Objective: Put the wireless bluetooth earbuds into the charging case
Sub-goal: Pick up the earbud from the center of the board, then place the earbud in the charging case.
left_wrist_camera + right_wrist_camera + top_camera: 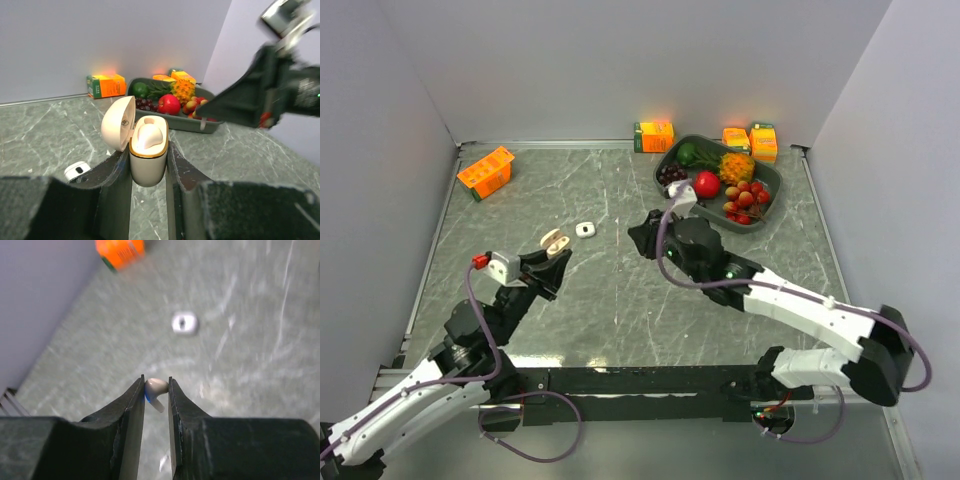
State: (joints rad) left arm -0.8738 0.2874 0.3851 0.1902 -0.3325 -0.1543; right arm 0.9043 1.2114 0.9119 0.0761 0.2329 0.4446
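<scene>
Gripping the open beige charging case (148,150), the left tool (147,156) was closed snugly; the right tool (156,395) pinched a beige earbud (157,386).

I hold the beige charging case (148,167) upright in my left gripper (146,157), its lid hinged open to the left, and one beige short-stemmed earbud (156,388) is pinched by its rounded head in my right gripper (155,385).

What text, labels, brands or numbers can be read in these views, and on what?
None legible.
Beige case, inside of its open lid: small dark print, too small to read.
Back-wall orange carton: printing blurred.
Left orange carton: printing blurred.
</scene>
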